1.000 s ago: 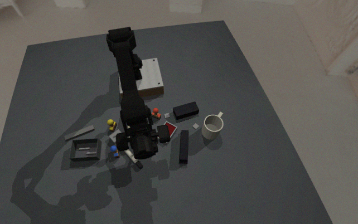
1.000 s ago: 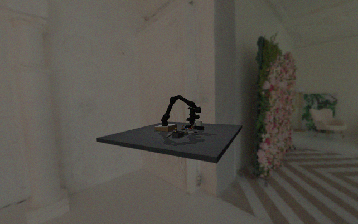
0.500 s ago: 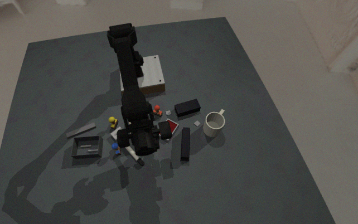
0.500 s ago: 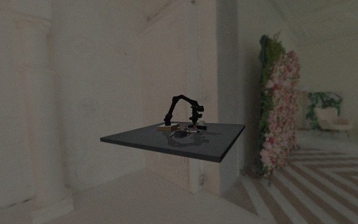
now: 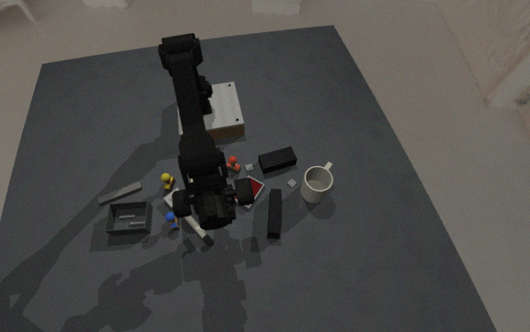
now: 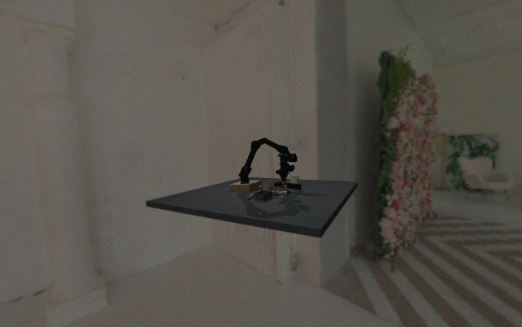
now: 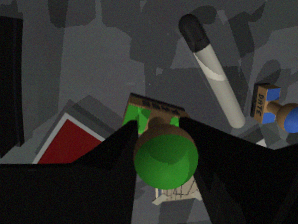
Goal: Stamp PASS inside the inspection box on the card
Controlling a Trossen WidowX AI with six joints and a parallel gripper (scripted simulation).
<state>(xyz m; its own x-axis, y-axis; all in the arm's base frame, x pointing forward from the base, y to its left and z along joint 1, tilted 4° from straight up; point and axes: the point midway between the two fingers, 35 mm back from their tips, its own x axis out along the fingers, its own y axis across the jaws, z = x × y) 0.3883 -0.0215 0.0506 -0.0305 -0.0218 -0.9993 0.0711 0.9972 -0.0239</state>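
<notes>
Roughly: from the top view, the arm is reached out from its base over the clutter, and what is held is hidden beneath its wrist. The red ink pad is seen just to one side of the wrist, partly covered, and a white corner of the card on the other side; the yellow stamp, red stamp and blue stamp are left standing on the bench. From the exterior view only the arched arm, pointed down at the bench, can be made out; details are too small. In the wrist view the gripper is seen pinched on the neck of the PASS stamp, green knob toward the camera, base pointed down, axis close to upright. The pad is placed off to the left of the fingers, while the card's printed part is glimpsed almost directly under the stamp. Whether the face is inked cannot be told. If not, a sideways shift toward the pad is judged necessary; otherwise, a straight descent.
</notes>
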